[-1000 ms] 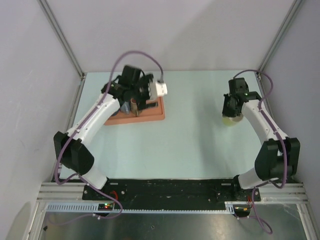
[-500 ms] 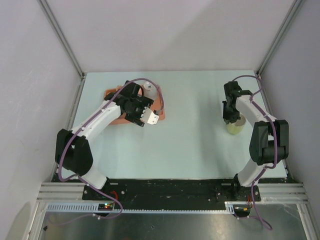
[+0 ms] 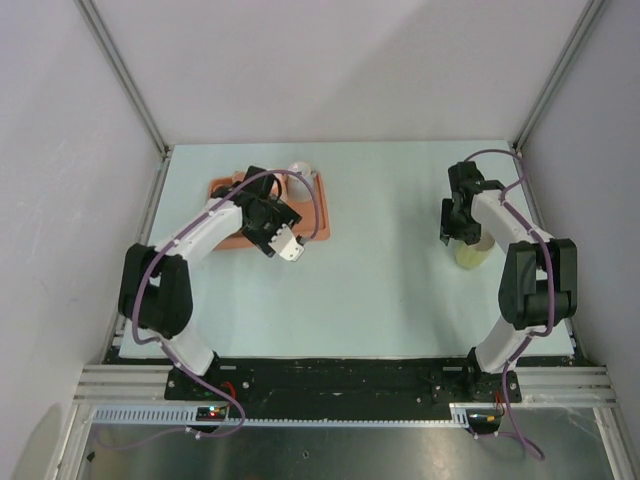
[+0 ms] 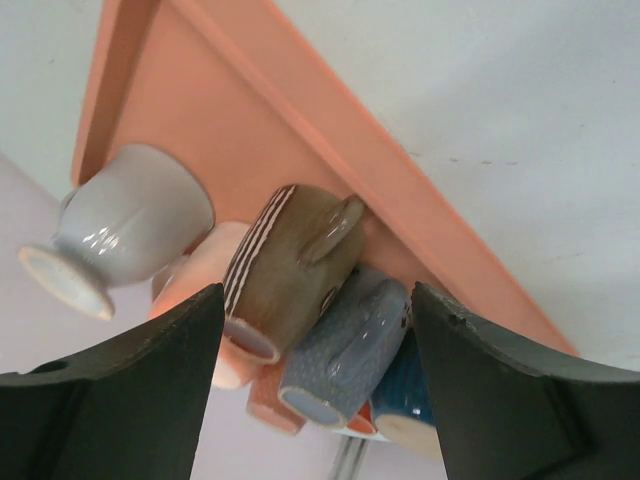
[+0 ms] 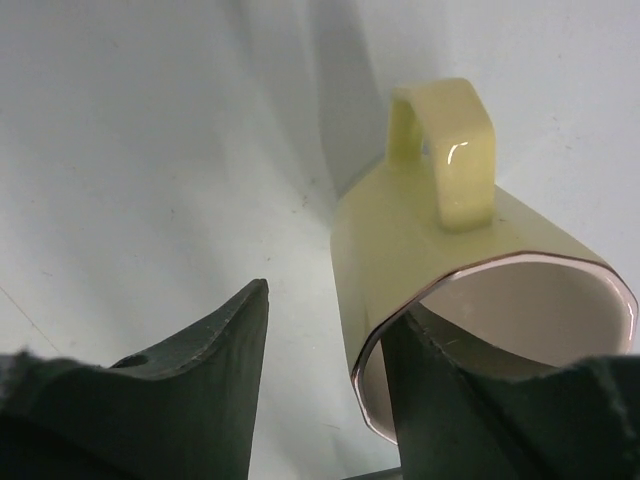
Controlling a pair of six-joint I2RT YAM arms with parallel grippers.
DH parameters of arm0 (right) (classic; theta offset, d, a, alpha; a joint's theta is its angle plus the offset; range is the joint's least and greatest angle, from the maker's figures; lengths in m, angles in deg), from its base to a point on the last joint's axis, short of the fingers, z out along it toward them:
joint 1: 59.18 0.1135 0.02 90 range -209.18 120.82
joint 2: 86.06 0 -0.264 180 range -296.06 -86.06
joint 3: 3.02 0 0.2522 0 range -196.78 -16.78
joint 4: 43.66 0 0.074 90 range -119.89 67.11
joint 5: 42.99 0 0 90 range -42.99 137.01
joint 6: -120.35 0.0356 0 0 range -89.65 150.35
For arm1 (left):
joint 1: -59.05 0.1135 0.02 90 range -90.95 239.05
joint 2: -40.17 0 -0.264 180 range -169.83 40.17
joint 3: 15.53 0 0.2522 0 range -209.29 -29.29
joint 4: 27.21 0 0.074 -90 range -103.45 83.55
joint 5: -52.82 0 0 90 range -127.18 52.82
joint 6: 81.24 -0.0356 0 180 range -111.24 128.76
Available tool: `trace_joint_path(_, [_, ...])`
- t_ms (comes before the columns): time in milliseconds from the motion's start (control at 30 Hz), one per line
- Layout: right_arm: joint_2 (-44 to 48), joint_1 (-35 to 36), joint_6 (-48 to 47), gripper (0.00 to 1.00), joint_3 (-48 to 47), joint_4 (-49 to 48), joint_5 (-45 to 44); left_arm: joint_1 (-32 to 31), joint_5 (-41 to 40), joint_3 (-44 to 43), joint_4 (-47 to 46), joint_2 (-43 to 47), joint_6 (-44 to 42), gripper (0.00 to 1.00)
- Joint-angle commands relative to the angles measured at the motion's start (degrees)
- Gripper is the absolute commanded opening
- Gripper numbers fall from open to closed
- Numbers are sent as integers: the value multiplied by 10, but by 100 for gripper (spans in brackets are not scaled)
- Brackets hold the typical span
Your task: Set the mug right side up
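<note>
A pale yellow mug [image 3: 470,254] stands on the table at the right, and in the right wrist view [image 5: 420,230] its open rim faces the camera with the handle on the far side. My right gripper [image 3: 456,226] is open; one finger [image 5: 470,400] sits inside the mug and the other finger [image 5: 190,380] is outside, apart from the wall. My left gripper [image 3: 272,224] is open and empty over an orange tray [image 3: 318,228] of mugs.
The tray [image 4: 200,110] holds a white footed cup [image 4: 120,225], a brown striped mug [image 4: 285,265], a grey-blue mug [image 4: 350,345] and others, packed together with closed ends towards the camera. Enclosure walls and posts ring the table.
My left arm swung down from the tray's back edge and turned its gripper over the tray's front. My right arm lowered a little; the yellow mug now shows beside its gripper, slightly nearer.
</note>
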Motion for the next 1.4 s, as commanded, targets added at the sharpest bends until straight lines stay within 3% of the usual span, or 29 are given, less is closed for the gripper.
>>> trace_joint_path(0, [42,6,9,55,-8,5,2,4,5,6,-3,-24,-103,78])
trace_joint_path(200, [73,16,12,63,-7,28,-4,4,-18,-21,-3,-75,-109,70])
trace_joint_path(533, [113,27,16,64,-3,40,27,4,-46,-68,-5,-132,-133,53])
trace_joint_path(767, [130,27,12,65,-3,43,43,4,-71,-90,-4,-148,-169,46])
trace_joint_path(1067, [134,24,6,65,-3,48,52,1,-56,-77,16,-93,-200,62])
trace_joint_path(1367, [123,23,1,65,-3,48,54,1,-53,-100,62,-78,-207,63])
